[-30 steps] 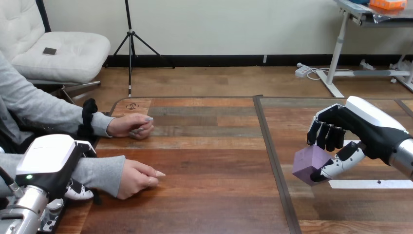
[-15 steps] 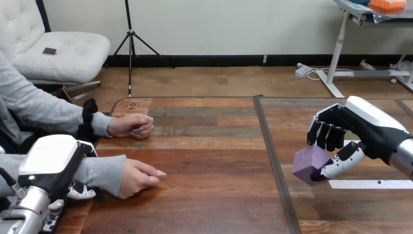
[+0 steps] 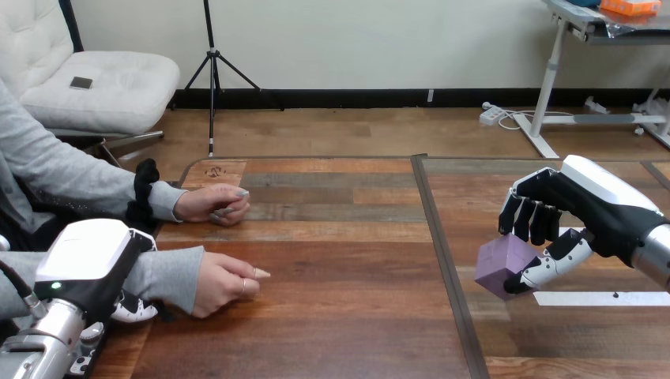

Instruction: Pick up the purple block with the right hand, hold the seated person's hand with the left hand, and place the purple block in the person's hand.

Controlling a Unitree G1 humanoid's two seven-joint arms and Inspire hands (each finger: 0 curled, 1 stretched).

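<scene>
Block (image 3: 506, 264) pinched in right hand (image 3: 573, 207): carry level over tabletop (image 3: 340, 260) to person's nearer hand (image 3: 225, 286); hold of left hand (image 3: 83, 257) unclear.

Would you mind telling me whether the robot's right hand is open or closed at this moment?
Shut on the purple block: the right hand curls its fingers over it, thumb beneath.

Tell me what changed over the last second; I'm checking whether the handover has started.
The left hand, over the person's grey sleeve, edged slightly toward the view's right, and the person's nearer hand raised its fingertips a little. The right hand kept the purple block pinched; the person's farther hand stayed put.
</scene>
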